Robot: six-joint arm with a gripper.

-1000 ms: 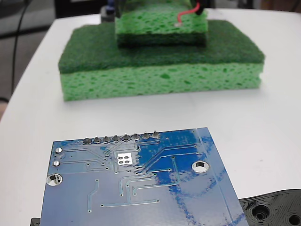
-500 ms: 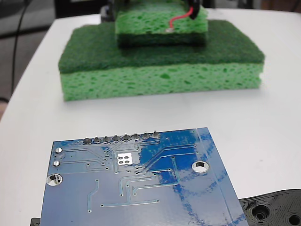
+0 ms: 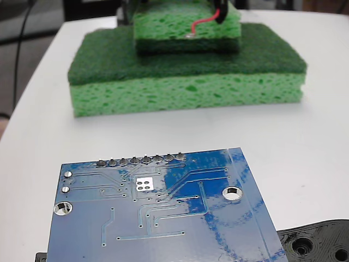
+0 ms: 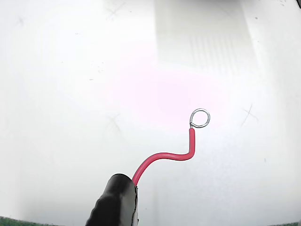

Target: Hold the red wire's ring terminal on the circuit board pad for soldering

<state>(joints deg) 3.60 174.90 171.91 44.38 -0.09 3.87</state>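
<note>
Holding the red wire (image 4: 165, 157) by its near end in black jaws (image 4: 115, 202) at the bottom of the wrist view — closed on it, ring terminal (image 4: 200, 118) free above bare white bench (image 4: 70, 94). In the fixed view, hung far back in front of stacked green sponges (image 3: 185, 71), well apart from the blue circuit board (image 3: 163, 213) in the foreground. Lay uncovered near the board's solder bumps — the pad (image 3: 144, 184).
</note>
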